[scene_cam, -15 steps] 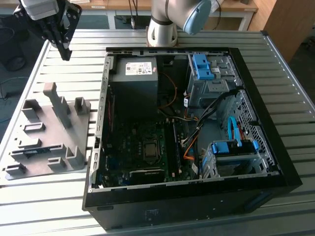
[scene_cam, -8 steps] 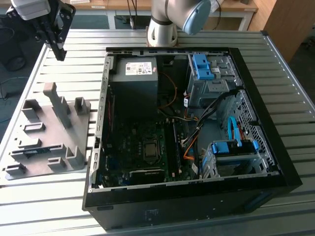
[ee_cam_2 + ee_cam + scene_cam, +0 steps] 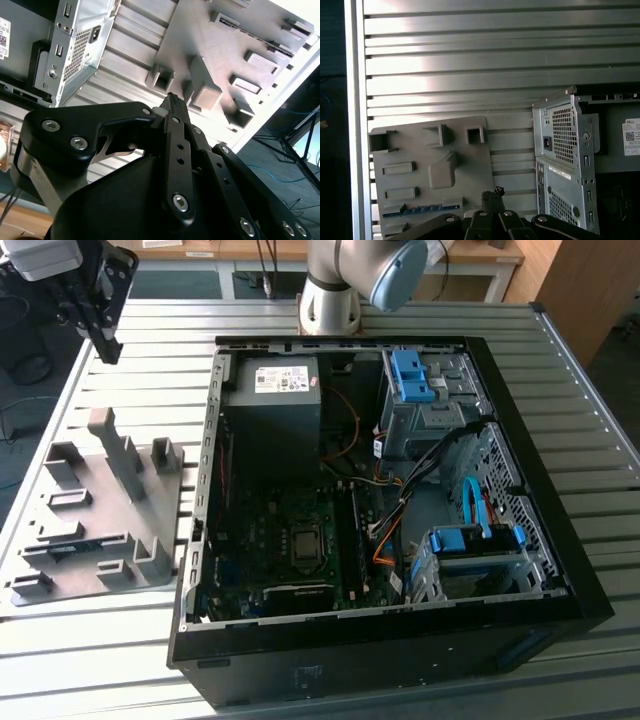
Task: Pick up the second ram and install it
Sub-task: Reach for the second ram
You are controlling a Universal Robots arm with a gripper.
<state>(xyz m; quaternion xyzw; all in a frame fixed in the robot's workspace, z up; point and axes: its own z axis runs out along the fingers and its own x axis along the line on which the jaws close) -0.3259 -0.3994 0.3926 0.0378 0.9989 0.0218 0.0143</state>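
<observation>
The gripper (image 3: 172,100) hangs above the desk (image 3: 470,60), its jaws clenched together on nothing. Beyond it the second ram (image 3: 420,209) lies in a slot of the grey holder (image 3: 465,165), not yet picked up. Farther off stands the open computer case (image 3: 350,660). I judge that both the picking and the installing are left.

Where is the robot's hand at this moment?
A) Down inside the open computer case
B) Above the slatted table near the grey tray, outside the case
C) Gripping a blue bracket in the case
B: in the exterior view the hand hangs over the slatted table just beyond the grey tray, outside the open computer case; the memory stick lies in the tray.
</observation>
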